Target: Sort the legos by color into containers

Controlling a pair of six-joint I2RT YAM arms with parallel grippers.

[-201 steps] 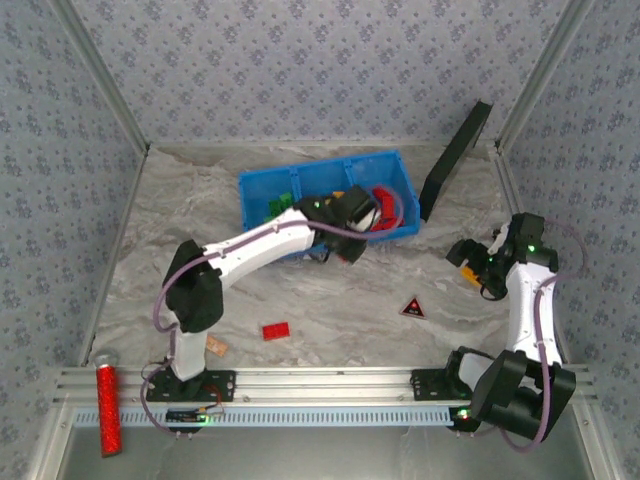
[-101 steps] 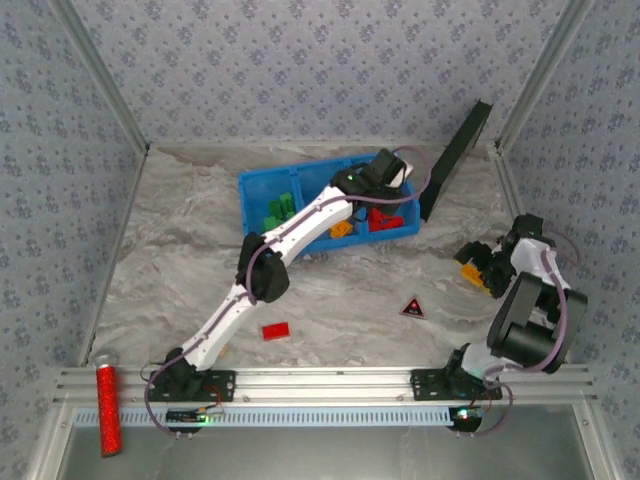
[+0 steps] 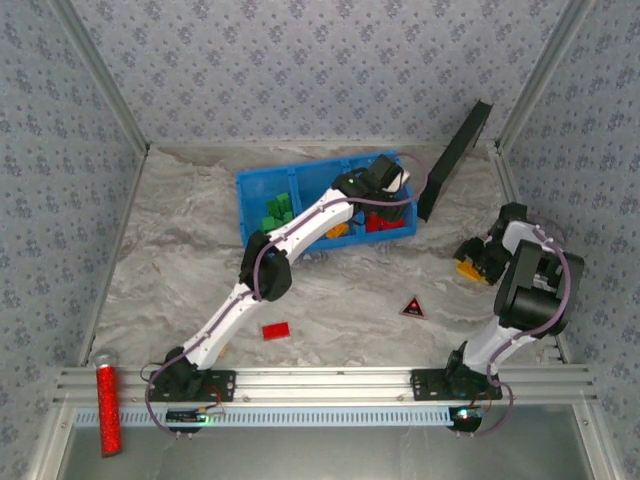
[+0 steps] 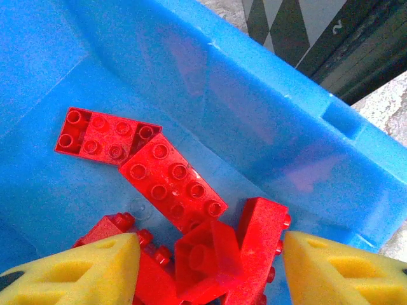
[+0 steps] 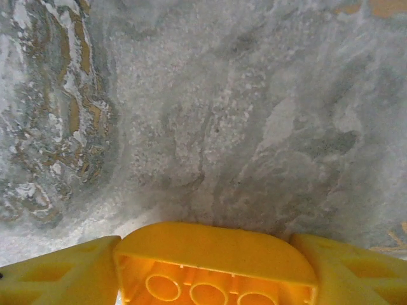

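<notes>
The containers are three joined compartments of a blue bin (image 3: 300,174). Green legos (image 3: 278,210) lie in its left compartment, orange ones (image 3: 338,230) in the middle, red ones (image 3: 385,222) in the right. My left gripper (image 3: 386,184) hangs over the right compartment. In the left wrist view it (image 4: 210,244) is open above a pile of red legos (image 4: 168,178), one tilted brick (image 4: 210,254) loose between the fingers. One red lego (image 3: 275,330) lies on the table. My right gripper (image 3: 470,258) (image 5: 205,244) is closing around an orange-yellow lego (image 5: 216,254) at the table's right side.
A black flat panel (image 3: 455,160) leans against the back right corner, close to the bin's right end. A black triangle with a red mark (image 3: 412,308) lies right of centre. A red glittery cylinder (image 3: 107,410) rests on the front rail at the left.
My left arm reached from the bin's front over its right compartment and its gripper opened, letting a red lego go. My right gripper's fingers began closing around the orange-yellow lego.
</notes>
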